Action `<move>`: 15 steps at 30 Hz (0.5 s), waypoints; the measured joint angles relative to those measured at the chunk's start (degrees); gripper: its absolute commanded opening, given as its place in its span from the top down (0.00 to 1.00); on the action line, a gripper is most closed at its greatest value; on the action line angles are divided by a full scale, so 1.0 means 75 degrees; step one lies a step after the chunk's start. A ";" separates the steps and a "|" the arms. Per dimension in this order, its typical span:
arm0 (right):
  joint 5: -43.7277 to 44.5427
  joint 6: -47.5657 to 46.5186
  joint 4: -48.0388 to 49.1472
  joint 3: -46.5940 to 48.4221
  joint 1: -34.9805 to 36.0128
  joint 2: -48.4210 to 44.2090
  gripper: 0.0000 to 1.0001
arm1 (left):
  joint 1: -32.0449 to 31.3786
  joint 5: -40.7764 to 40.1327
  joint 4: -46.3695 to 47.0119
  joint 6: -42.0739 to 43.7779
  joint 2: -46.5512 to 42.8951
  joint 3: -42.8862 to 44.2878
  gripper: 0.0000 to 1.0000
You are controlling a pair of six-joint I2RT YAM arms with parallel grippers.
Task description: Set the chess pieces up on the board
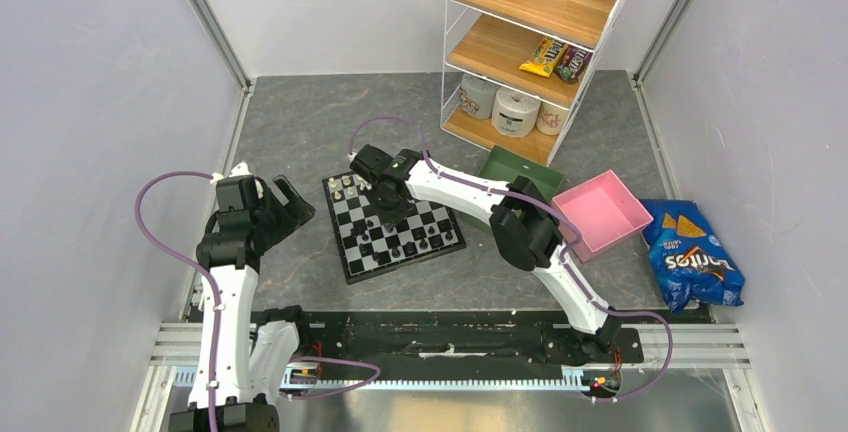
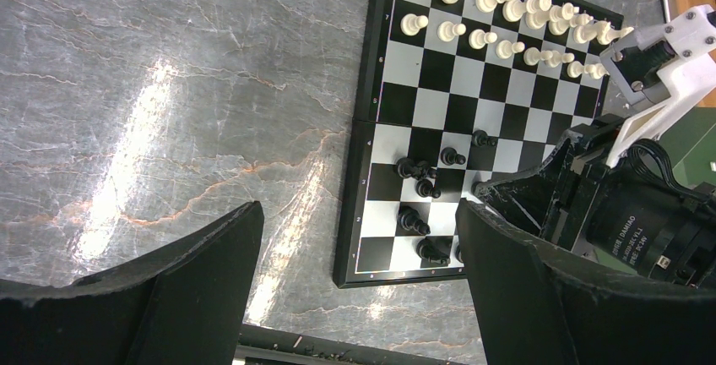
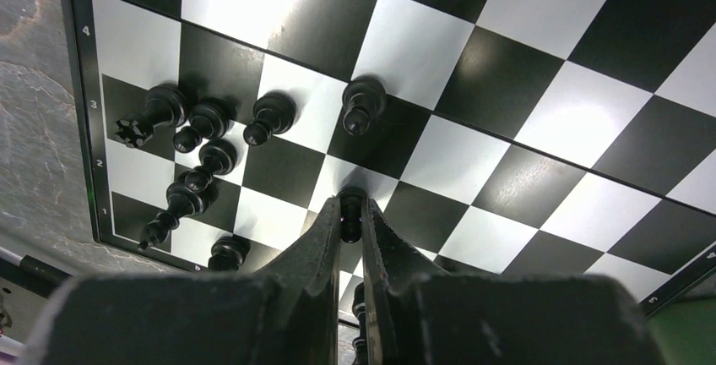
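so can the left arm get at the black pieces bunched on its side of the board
Probably yes: the left gripper is open beside the board, and the black pieces sit by that edge. The right gripper is further in, not over them.

Black-and-white chequered board point(image 2: 432, 103), thin dark border. Cream-white pieces point(image 2: 475, 38); black pieces point(image 3: 363, 105). Grey marbled worktop point(image 2: 169, 86), veined in rust and white. Black right claw point(image 3: 351, 223), black left claw point(image 2: 359, 213), white arm point(image 1: 455, 187). Green tray point(image 1: 512, 166), pink tray point(image 1: 600, 214), blue snack bag point(image 1: 695, 267) with orange chips printed.
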 measured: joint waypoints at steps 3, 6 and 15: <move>0.0000 0.0000 0.0137 -0.0268 0.0000 -0.0160 0.85 | 0.0000 0.0000 0.0000 0.0000 0.0000 0.0000 0.09; 0.0000 0.0003 0.0181 -0.0755 0.0000 -0.0452 0.85 | 0.0000 0.0000 0.0000 0.0000 0.0000 0.0000 0.09; 0.0003 0.0003 0.0189 -0.1434 0.0000 -0.0877 0.86 | 0.0000 0.0000 0.0000 0.0000 0.0000 0.0000 0.09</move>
